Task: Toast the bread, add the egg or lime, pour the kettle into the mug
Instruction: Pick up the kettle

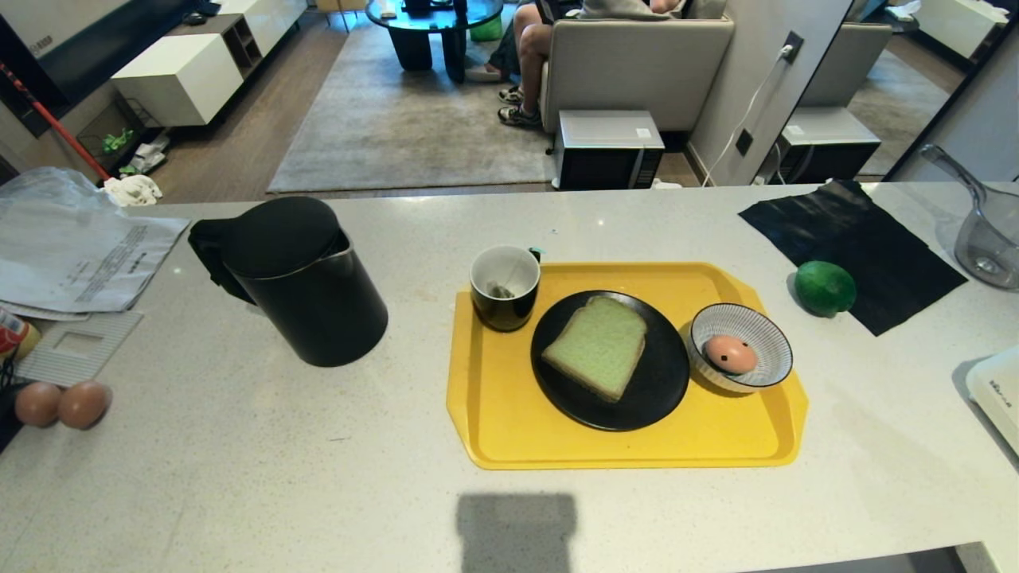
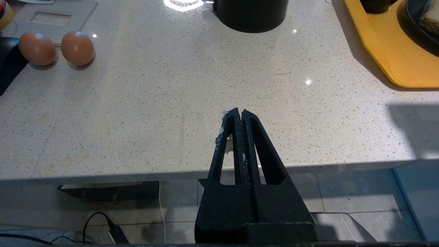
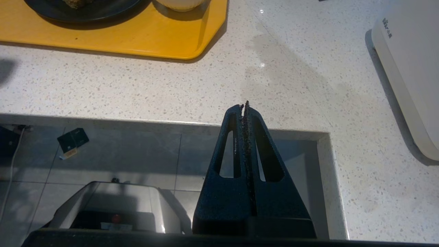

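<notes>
A: Well, here we are with both arms parked at the counter's near edge, out of the head view. The left gripper [image 2: 239, 111] has its jaws pressed together on nothing, and the right gripper [image 3: 244, 105] is the same, pinched closed and empty.

B: Take the yellow tray [image 1: 509, 446] as the landmark. The bread [image 1: 597, 346] lies flat on the black plate [image 1: 653, 394] in the tray's middle. The mug [image 1: 504, 286] stands on the tray's far left corner with what looks like a tea bag inside.

A: And the egg [image 1: 730, 354] sits in the striped bowl [image 1: 760, 326] at the tray's right end. The lime [image 1: 825, 287] lies off the tray to its right, touching the edge of a black mat [image 1: 852, 235].

B: The kettle [image 1: 298, 278] stands well left of the tray. That's my worry. It's tall and probably heavy when full, so a poor grip on the handle could tip it or splash past that small mug.

A: Agreed. The bread looks soft too; pinch it hard and it may tear or crumple. The egg is round and smooth, likely to slip or crack.

B: And the two plain brown eggs [image 1: 60, 403] far left of the tray could be mistaken for the spotted one.
</notes>
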Controlling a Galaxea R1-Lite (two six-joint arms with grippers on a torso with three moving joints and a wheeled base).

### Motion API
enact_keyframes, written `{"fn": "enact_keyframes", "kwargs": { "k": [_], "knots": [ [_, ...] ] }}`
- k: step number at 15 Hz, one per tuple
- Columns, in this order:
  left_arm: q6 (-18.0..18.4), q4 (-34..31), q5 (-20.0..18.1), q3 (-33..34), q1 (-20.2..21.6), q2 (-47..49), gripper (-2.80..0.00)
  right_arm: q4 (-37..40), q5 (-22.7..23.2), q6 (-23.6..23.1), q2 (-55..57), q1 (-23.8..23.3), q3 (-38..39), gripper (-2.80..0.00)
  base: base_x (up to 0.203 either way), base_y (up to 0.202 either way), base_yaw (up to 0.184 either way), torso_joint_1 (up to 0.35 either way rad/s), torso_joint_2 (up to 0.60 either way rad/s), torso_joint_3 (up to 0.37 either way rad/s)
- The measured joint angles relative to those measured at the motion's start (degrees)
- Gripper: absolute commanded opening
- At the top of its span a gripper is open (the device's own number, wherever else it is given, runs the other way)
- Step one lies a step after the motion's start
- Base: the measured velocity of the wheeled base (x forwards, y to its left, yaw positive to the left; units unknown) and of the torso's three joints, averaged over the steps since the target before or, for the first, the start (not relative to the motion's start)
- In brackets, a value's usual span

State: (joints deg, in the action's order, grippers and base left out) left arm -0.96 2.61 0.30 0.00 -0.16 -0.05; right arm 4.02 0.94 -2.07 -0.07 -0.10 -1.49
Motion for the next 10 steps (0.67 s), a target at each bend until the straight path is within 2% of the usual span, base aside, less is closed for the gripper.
{"fn": "enact_keyframes", "kwargs": {
  "k": [10],
  "knots": [
    [-0.09, 0.0, 0.02, 0.0, 0.0, 0.0, -2.8, 0.0, 0.0, 0.07, 0.0, 0.0, 0.0, -2.8, 0.0, 0.0, 0.0, 0.0, 0.0, 0.0]
  ]
}}
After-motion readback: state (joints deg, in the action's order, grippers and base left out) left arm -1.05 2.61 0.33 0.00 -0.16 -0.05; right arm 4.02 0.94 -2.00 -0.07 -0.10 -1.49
